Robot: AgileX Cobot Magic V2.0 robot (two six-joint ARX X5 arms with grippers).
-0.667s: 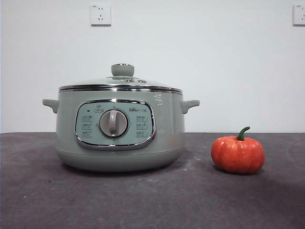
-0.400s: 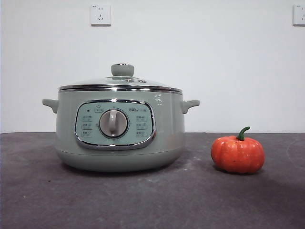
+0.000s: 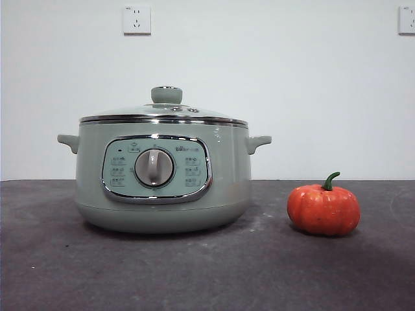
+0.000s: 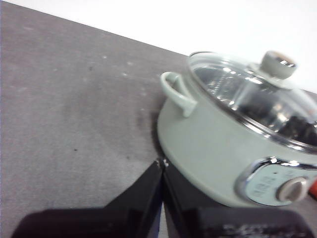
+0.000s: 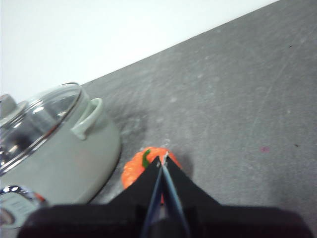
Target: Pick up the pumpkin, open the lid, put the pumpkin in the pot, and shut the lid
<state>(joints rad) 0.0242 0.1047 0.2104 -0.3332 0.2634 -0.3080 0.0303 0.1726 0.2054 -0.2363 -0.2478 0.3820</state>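
Note:
The sage-green pot (image 3: 162, 178) stands left of centre on the dark table, with the glass lid (image 3: 165, 113) on it and its pale green knob up. The orange pumpkin (image 3: 323, 208) with a green stem sits on the table to the pot's right, apart from it. Neither arm shows in the front view. My left gripper (image 4: 162, 163) is shut and hangs above the table beside the pot (image 4: 223, 148), on its handle side. My right gripper (image 5: 162, 159) is shut and is held short of the pumpkin (image 5: 136, 171), which its jaws partly hide.
The table (image 3: 194, 272) is dark grey and ends at a white wall. Two wall sockets (image 3: 137, 19) sit high on the wall. The pot's side handles (image 3: 259, 142) stick out on both sides.

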